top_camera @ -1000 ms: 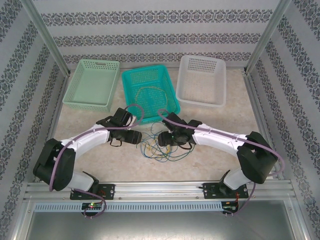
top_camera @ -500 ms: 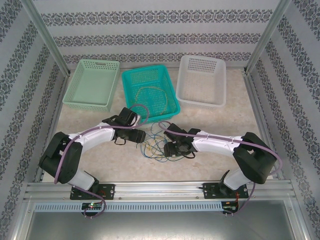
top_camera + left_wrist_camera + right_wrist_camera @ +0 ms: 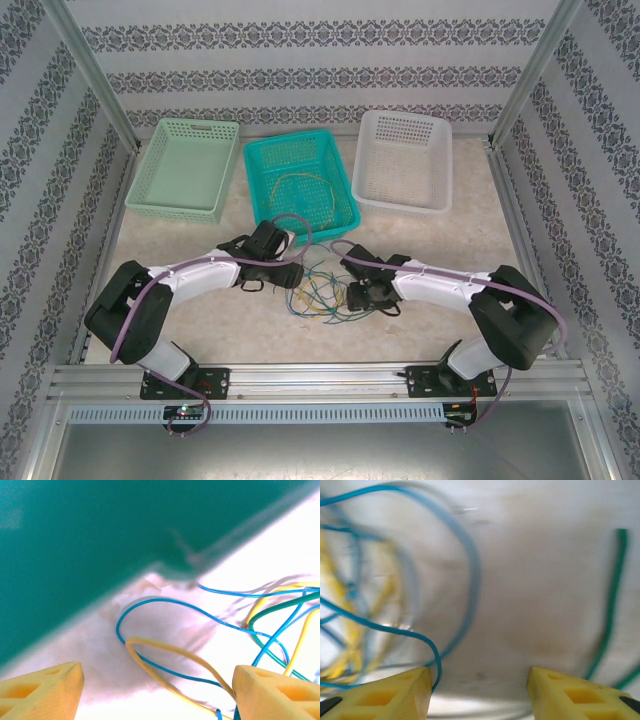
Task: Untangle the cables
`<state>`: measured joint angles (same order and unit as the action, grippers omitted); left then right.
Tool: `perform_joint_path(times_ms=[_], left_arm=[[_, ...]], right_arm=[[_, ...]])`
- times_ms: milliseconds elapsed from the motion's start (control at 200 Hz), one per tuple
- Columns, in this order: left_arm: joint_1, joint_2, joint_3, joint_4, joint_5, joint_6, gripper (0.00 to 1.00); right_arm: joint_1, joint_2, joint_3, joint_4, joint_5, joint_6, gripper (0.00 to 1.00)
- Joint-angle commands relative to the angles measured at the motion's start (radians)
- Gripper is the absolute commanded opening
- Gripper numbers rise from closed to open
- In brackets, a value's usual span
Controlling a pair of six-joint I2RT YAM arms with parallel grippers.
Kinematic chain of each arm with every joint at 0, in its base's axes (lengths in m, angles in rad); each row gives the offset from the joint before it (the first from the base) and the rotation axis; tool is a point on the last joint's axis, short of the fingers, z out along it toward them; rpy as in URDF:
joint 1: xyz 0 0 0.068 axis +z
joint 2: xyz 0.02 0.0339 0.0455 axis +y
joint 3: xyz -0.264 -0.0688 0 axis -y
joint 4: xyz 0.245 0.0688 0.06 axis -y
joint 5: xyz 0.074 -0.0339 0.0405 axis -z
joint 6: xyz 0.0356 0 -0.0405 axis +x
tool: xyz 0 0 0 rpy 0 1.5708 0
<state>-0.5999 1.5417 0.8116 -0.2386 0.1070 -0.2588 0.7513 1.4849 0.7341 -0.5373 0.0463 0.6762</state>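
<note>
Starting with the cables (image 3: 318, 296) — thin yellow, blue and green, heaped in a loose knot on the bench (image 3: 455, 235), just in front of the teal basket (image 3: 322, 160) and between the two arms. Seen close from the left wrist as a blue loop (image 3: 165, 601) crossed by a yellow wire (image 3: 172, 652), green strands further right, all flat on the surface beside the basket's wall. Seen from the right wrist as a blurred blue curl (image 3: 470, 565) with yellow behind it on one side and a green strand (image 3: 612, 610) well apart on the other. Also a single yellow ring (image 3: 298, 188) lying inside the teal basket.

At the knot's left edge the left fingers (image 3: 297, 278), spread wide and clamping nothing, wire lying on the bench between them. At its right edge the right fingers (image 3: 353, 297), parted too, bare bench in the gap and a blue wire just beside one of them — not pinched.

Beyond, a pale green basket (image 3: 185, 170) to the left and a white basket (image 3: 405, 165) to the right, all three in a row at the back. Beige mottled bench top, walls (image 3: 320, 75) papered in dark floral bands, metal posts (image 3: 85, 70), a slotted rail (image 3: 320, 385) along the near edge.

Compared with a second earlier: left arm reached further right, its fingers closer to the knot; right fingers pulled nearer the front edge; knot bunched narrower; baskets unmoved.
</note>
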Motion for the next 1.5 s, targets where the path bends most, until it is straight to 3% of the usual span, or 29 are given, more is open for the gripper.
perform_joint_path(times_ms=[0,200,320,610,1014,1264,1494], left_arm=[[-0.01,-0.048,-0.017,0.022,-0.04,0.004,0.78],[-0.011,-0.091,-0.013,-0.016,-0.047,0.017,0.75],[-0.011,-0.078,-0.007,-0.025,-0.045,0.018,0.7],[-0.011,-0.099,0.025,-0.122,-0.176,0.137,0.7],[-0.02,0.006,0.034,0.029,-0.055,0.045,0.76],[-0.069,0.066,0.039,0.097,-0.078,-0.025,0.78],[-0.095,0.108,0.048,0.172,-0.087,0.01,0.81]], right_arm=[[-0.075,-0.037,-0.023,-0.134,0.081,-0.11,0.54],[-0.16,-0.094,0.014,-0.18,0.116,-0.177,0.54],[-0.16,-0.095,0.041,-0.158,0.074,-0.19,0.55],[-0.137,-0.177,0.023,-0.079,0.014,-0.199,0.56],[-0.127,-0.183,-0.023,-0.016,-0.025,-0.134,0.6],[-0.119,-0.139,-0.058,0.024,-0.032,-0.08,0.6],[-0.109,-0.102,-0.068,0.071,-0.038,-0.078,0.6]])
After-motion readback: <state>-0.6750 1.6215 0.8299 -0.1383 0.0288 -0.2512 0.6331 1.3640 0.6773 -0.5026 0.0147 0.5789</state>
